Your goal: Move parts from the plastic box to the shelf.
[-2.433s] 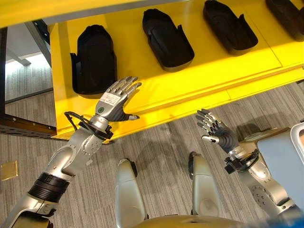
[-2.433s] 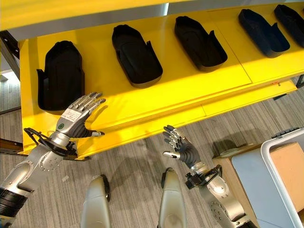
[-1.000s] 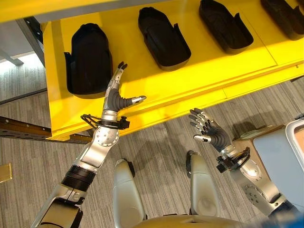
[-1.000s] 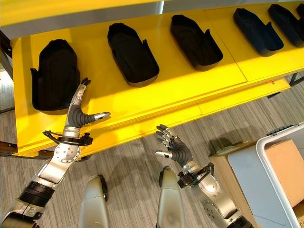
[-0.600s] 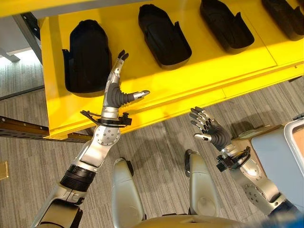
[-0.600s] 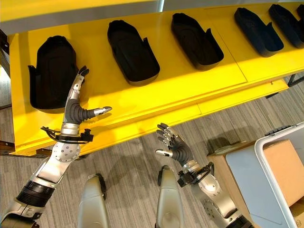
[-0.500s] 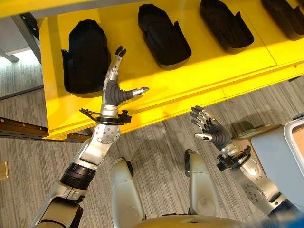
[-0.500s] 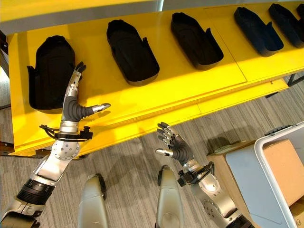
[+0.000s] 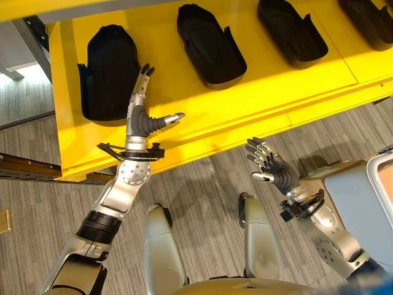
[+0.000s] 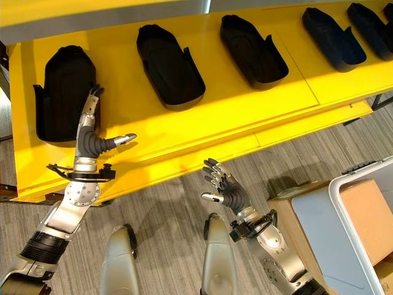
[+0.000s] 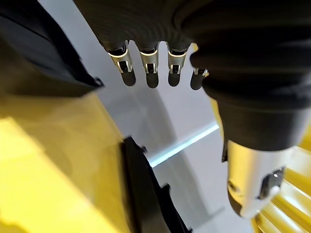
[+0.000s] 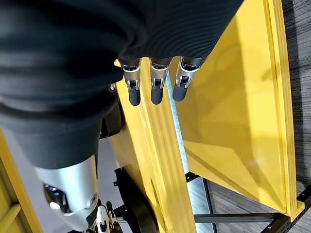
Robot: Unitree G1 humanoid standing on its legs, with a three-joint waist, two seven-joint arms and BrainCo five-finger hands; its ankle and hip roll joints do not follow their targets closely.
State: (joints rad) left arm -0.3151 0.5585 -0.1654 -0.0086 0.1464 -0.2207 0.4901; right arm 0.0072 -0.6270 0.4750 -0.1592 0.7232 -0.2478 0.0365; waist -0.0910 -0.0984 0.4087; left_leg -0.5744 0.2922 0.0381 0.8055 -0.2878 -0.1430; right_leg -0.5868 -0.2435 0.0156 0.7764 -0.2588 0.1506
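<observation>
Plastic box (image 10: 368, 215) cut off at the edge, left hand (image 9: 140, 114) open – fingers straight beside a black part (image 9: 107, 70) on the yellow shelf (image 9: 258, 92), right hand (image 9: 273, 171) open, raised over the floor.

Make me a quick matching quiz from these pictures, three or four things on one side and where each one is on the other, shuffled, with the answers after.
Things:
1. left hand
2. right hand
3. yellow shelf
4. white box

Places:
A. at the robot's far right, beside the floor
B. over the grey floor, fingers spread, below the shelf's front edge
C. carries a row of black parts
D. raised over the shelf beside the leftmost black part

Pairs: 1-D, 2-B, 3-C, 4-A
</observation>
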